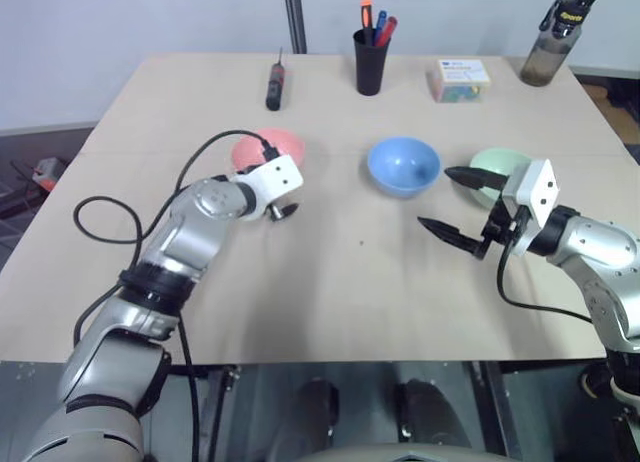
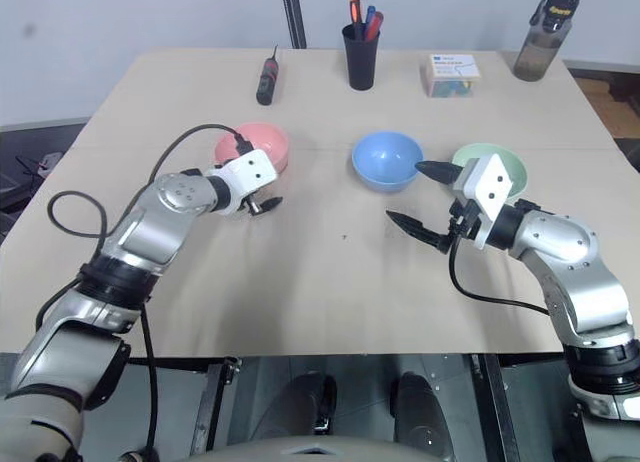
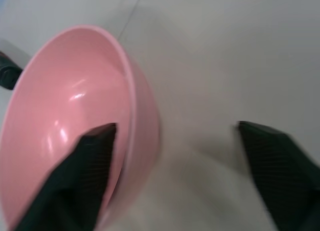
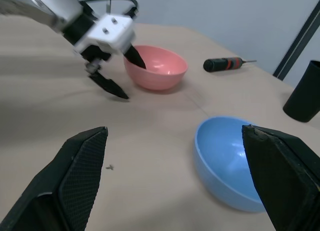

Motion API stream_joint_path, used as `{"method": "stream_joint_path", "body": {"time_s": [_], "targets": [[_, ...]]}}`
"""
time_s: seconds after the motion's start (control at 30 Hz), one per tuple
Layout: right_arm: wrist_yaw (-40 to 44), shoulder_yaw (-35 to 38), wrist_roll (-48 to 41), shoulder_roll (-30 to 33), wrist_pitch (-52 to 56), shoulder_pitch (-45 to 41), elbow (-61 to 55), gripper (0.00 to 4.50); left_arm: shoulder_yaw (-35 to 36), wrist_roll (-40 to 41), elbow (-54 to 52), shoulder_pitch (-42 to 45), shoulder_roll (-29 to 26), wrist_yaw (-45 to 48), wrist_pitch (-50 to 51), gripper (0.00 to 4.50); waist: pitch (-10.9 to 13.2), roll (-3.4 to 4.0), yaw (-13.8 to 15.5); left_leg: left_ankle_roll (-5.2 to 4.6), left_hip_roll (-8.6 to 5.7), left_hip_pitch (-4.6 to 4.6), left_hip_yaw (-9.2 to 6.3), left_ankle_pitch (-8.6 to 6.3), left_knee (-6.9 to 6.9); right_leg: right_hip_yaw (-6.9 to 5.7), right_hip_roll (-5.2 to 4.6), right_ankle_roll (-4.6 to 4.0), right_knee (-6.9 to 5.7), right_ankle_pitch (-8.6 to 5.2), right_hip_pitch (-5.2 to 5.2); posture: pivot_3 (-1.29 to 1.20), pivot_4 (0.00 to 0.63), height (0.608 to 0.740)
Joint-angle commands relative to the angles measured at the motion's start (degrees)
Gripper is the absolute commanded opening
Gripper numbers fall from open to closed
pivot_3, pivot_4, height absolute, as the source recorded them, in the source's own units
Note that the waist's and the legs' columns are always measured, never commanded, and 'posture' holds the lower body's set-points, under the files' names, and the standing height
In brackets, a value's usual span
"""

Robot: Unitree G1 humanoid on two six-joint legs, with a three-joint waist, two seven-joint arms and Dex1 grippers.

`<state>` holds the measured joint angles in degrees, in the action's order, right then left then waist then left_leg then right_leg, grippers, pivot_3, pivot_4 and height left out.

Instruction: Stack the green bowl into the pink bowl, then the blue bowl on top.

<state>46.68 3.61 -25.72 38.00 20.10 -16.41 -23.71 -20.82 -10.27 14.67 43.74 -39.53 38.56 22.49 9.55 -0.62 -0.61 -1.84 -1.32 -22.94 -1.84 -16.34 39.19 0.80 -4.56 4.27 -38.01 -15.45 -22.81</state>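
Standing in a row on the matte beige table [image 1: 330,282], glossy round pink bowl [image 1: 270,148], blue bowl [image 1: 403,165], green bowl [image 1: 497,168], left wrist view, left gripper [image 3: 175,156] spread astride the pink rim, right wrist view, right gripper [image 4: 180,176] wide apart, empty.

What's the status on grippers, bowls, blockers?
Left gripper open, straddling pink bowl rim. Right gripper open, empty, beside green bowl. Blue bowl between them. Nothing stacked.
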Motion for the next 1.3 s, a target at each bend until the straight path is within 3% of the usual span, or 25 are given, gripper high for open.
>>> {"method": "stream_joint_path", "body": {"time_s": [0.03,0.2,0.23,0.47,0.83,1.0,1.1,1.23,1.3], "targets": [[-1.64,3.42,-0.94,0.84,0.56,1.52,-4.16,4.5,0.76,-2.26,3.28,3.03,0.7,-0.03,-3.62,2.1,0.0,0.0,-0.03,0.0,0.0,0.01,0.0,0.0,0.0,0.01,0.0,0.0,-0.01,0.0,0.0,0.0,0.15,0.74],[-2.77,4.18,-0.66,0.89,0.82,3.61,-5.65,4.5,1.88,-0.87,3.04,3.17,1.55,3.56,-5.3,0.23,0.01,-0.01,-0.06,0.0,0.01,0.01,0.01,0.0,0.0,0.01,0.0,0.0,-0.02,0.0,0.0,0.0,0.15,0.74],[-2.92,4.39,-0.69,0.99,0.83,3.91,-5.81,4.5,2.46,0.28,1.43,2.72,1.66,4.87,-5.28,0.11,0.01,-0.01,-0.06,0.0,0.02,0.0,0.0,0.0,0.0,0.0,0.0,0.0,-0.01,0.0,0.0,0.0,0.15,0.74],[-1.97,6.82,0.14,3.12,-0.2,8.94,-5.99,4.5,4.08,14.38,-23.3,-7.54,-2.65,23.59,-5.95,0.11,0.01,-0.01,-0.07,-0.01,0.19,-0.1,0.0,-0.01,0.0,0.04,-0.06,0.0,0.02,0.0,-0.09,0.0,0.15,0.74],[-2.18,5.81,1.3,3.21,-0.62,8.75,-4.84,4.5,2.64,18.81,-28.52,-10.51,-1.91,31.07,-5.82,0.11,0.0,0.0,-0.12,-0.17,0.19,0.17,0.02,-0.09,0.08,0.04,0.01,0.0,-0.06,0.0,0.14,0.0,0.15,0.74],[-3.84,4.62,2.34,2.61,2.12,7.94,-3.09,4.5,3.35,18.8,-27.8,-11.61,-0.95,31.08,-9.12,1.73,0.0,0.0,-0.02,-0.14,0.19,0.13,0.01,-0.07,0.09,0.03,0.0,0.0,-0.03,0.0,0.15,0.0,0.15,0.74],[-5.59,3.17,5.08,3.17,3.68,6.48,-1.23,4.5,4.62,19.38,-28.12,-12.18,-0.4,29.89,-9.08,3.1,0.0,0.0,-0.05,-0.14,0.18,0.13,0.01,-0.08,0.09,0.03,0.0,0.0,-0.04,0.0,0.15,0.0,0.15,0.74],[-8.75,-0.12,12.66,5.12,4.9,2.79,5.61,4.5,10.03,24.33,-29.74,-13.23,-0.8,27.08,-0.61,4.47,0.0,0.0,-0.24,-0.14,0.19,0.14,0.02,-0.07,0.09,0.04,0.0,0.0,-0.05,0.0,0.14,0.0,0.15,0.74],[-9.89,-1.76,16.27,5.68,3.47,0.53,9.81,4.5,15.04,28.51,-31.89,-14.06,-0.23,23.79,5.41,4.47,0.0,0.0,-0.26,-0.13,0.2,0.14,0.03,-0.07,0.09,0.04,0.01,0.0,-0.07,0.0,0.12,0.0,0.15,0.74]]}}
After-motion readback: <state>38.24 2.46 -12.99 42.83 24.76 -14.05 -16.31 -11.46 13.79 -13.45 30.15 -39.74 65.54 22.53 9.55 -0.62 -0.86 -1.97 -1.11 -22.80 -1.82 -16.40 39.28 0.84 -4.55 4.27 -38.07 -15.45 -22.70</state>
